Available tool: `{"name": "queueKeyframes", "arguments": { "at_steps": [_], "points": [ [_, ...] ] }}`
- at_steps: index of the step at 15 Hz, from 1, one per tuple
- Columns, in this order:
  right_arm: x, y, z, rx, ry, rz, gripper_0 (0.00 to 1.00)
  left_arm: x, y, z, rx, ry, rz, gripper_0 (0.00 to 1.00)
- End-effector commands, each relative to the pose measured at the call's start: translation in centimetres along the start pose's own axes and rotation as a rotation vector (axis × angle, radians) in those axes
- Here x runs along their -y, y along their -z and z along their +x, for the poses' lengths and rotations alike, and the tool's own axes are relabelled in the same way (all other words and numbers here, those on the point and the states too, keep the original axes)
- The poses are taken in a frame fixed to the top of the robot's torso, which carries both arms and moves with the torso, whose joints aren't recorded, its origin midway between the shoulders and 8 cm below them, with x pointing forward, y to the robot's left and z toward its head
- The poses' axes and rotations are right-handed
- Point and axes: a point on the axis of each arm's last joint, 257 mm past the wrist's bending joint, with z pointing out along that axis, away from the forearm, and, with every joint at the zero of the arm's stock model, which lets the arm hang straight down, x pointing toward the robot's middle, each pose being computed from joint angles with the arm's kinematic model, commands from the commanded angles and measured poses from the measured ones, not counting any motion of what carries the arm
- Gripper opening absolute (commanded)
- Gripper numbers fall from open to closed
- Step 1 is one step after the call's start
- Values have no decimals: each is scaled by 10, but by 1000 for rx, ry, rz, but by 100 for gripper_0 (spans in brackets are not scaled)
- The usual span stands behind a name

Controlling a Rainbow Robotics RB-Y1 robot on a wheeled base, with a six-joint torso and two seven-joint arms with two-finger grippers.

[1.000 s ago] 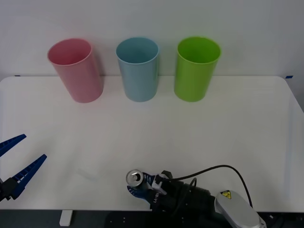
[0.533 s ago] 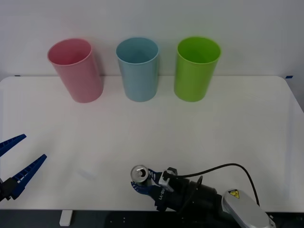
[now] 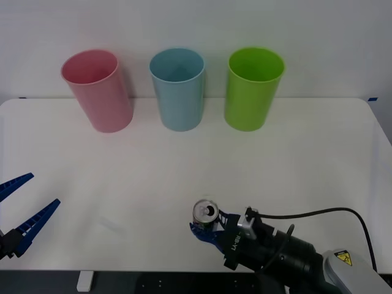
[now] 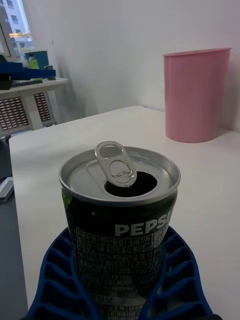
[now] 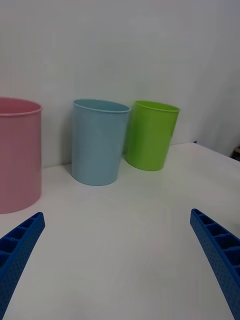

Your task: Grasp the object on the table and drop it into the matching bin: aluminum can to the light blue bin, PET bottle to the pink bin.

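Observation:
The aluminum can [image 3: 205, 212] has a silver top with a pull-tab and a dark body with green markings. It stands upright over the front middle of the white table [image 3: 294, 153]. My right gripper [image 3: 207, 231] is shut on the can [image 4: 120, 220], its blue ribbed fingers [image 4: 180, 272] hugging both sides. The light blue bin [image 3: 178, 89] stands at the back, between the pink bin [image 3: 98, 90] and a lime green bin [image 3: 252, 89]. My left gripper [image 3: 24, 217] waits open at the table's front left corner, its fingertips [image 5: 17, 245] wide apart.
All three bins stand in a row along the far edge, against a white wall: pink bin [image 5: 17, 155], light blue bin [image 5: 98, 141], lime green bin [image 5: 151, 134]. My right arm's black cable [image 3: 318, 213] arcs over the front right of the table.
My right gripper has carried the can to the right and a little farther onto the table. The left arm has stayed still.

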Motion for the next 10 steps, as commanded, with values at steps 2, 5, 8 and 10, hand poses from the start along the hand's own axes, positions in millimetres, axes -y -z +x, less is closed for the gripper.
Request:
{"name": "queueKeyframes", "arguments": {
  "at_steps": [2, 5, 8, 10],
  "points": [
    [26, 10, -37, 51, -43, 41, 0, 0, 0, 0, 0, 0, 0, 100],
    [44, 18, -74, 93, -73, 54, 0, 0, 0, 0, 0, 0, 0, 100],
    [64, 25, -105, 121, -85, 56, 0, 0, 0, 0, 0, 0, 0, 100],
    [75, 21, -123, 135, -80, 48, 0, 0, 0, 0, 0, 0, 0, 100]
  ]
}}
